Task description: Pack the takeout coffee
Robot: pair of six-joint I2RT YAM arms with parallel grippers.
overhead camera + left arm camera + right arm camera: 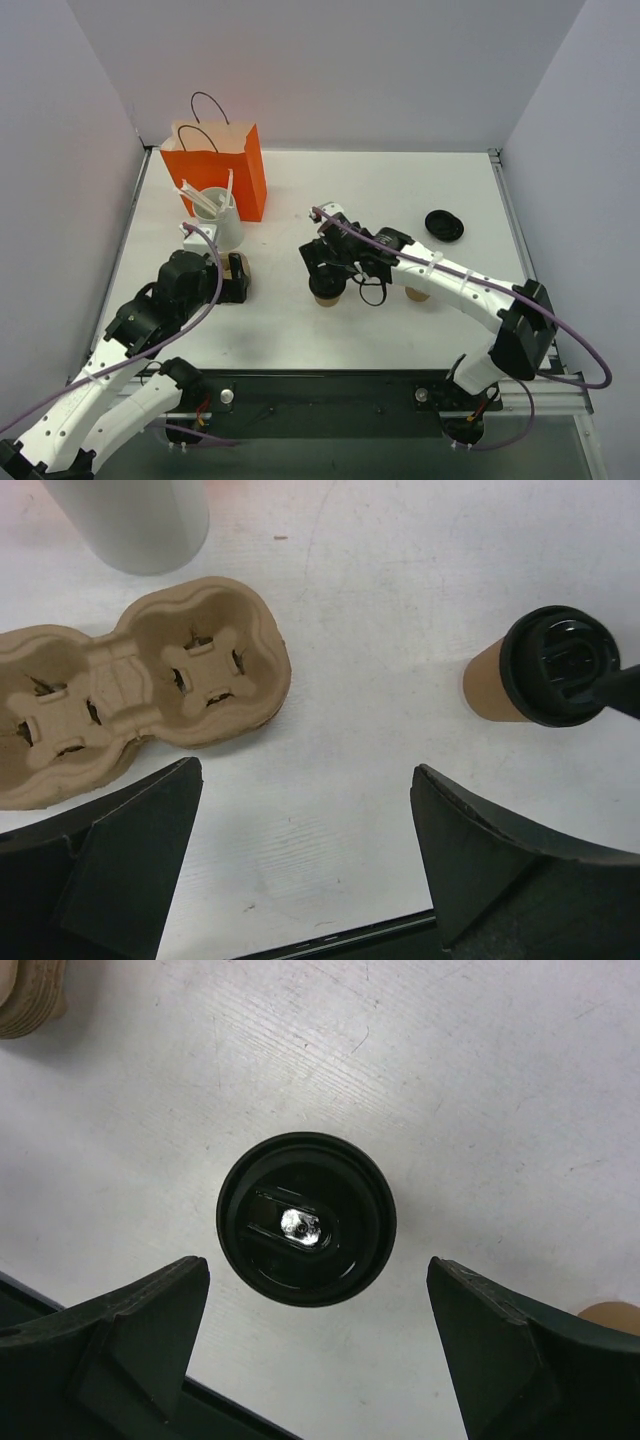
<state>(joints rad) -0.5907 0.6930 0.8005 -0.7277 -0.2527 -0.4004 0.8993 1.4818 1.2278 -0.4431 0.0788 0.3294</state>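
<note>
Coffee (307,1218) stands upright and lidded near carrier (140,680), not yet packed. Right gripper (318,1272) hovers directly above it, jaws spread, no contact. Left gripper (305,772) is spread and empty by carrier. Step, as judged: grasp. Next move calls for descending, closing on its paper wall and keeping it upright.

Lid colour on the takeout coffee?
Black; the lid shows best in the right wrist view.
</note>
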